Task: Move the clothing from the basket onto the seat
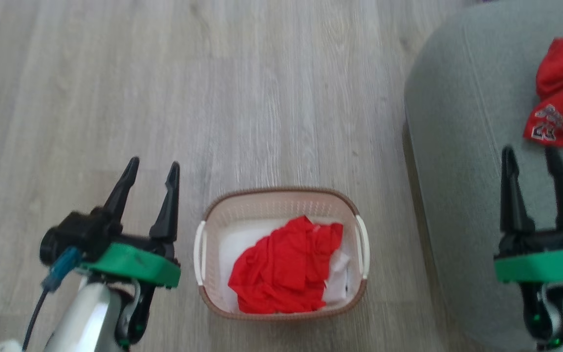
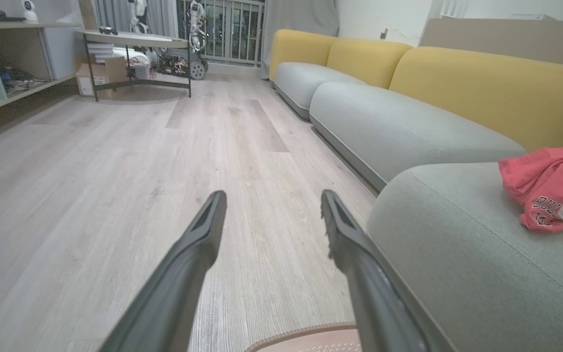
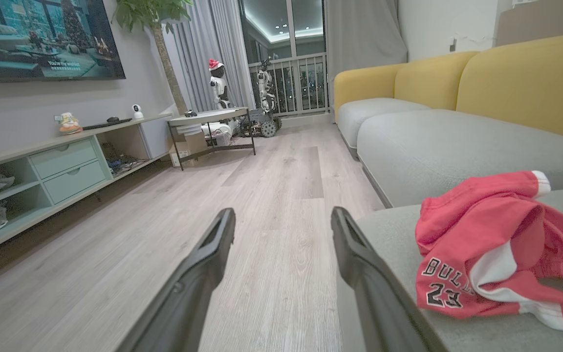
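In the head view the basket point(image 1: 281, 194) sits on the wood floor point(image 1: 213, 88) at 6 o'clock. A plain red garment point(image 1: 286, 269) lies crumpled inside it and covers most of a white sheet point(image 1: 232, 244), which shows at the garment's 9 and 4 o'clock edges. What lies under the red fabric cannot be seen.

The seat point(image 1: 462, 146) fills the 3 o'clock side and is cut off by the frame. The jersey point(image 1: 562, 98) lies on it at 2 o'clock, partly cropped at the right edge, and its lettering is blurred here. The right wrist view reads "BULLS 23" on the jersey point(image 3: 487, 249).

The left gripper point(image 1: 154, 163) is at 8 o'clock, beside the basket and apart from it. Its fingers are spread, with bare floor between them in the left wrist view point(image 2: 273, 195), where only a sliver of the basket rim point(image 2: 306, 337) shows at 6 o'clock.

The right gripper point(image 1: 528, 149) is at 4 o'clock over the seat, near the jersey. Its fingers are also spread; whether they touch the cushion cannot be told.
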### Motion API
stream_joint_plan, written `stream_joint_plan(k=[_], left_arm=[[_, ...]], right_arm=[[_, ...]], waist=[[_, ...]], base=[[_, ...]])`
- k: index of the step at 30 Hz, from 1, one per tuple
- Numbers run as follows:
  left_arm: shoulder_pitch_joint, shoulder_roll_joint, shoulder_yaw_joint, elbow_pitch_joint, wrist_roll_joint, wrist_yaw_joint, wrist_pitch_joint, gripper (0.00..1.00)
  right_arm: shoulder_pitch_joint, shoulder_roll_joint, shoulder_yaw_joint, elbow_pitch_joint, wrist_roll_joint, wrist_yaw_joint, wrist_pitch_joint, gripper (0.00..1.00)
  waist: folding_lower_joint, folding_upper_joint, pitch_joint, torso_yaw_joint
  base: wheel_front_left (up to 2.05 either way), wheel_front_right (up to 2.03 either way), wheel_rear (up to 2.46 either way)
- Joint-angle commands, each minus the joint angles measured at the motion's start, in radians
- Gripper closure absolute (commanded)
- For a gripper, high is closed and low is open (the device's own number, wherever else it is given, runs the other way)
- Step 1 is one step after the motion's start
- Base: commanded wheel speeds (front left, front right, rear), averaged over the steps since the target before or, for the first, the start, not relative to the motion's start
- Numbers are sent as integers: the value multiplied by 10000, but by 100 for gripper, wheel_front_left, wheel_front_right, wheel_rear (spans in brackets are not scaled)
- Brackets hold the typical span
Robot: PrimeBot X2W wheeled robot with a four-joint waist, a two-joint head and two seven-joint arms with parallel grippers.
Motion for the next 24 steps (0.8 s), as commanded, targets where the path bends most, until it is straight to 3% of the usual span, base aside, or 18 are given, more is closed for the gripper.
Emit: stream_joint_plan(k=[1,15,24], left_arm=[[-646,64,235,-78,87,-92,-92,0],[-2839,-161,-804,2703,-151,-977,758,0],[-4170,-326,-1782,4536,-558,-1191,1489,0]], right_arm=[[-477,-255,167,-448,-102,-4,-102,0],[-1909,-41,11,-893,-289,-4,-123,0],[-2814,324,-2,-1160,-327,-4,-131,0]], waist=[[-1,0,493,-284],[-1,0,2342,-1327],[-1,0,3530,-1758]], base=[[0,0,0],[0,0,0],[0,0,0]])
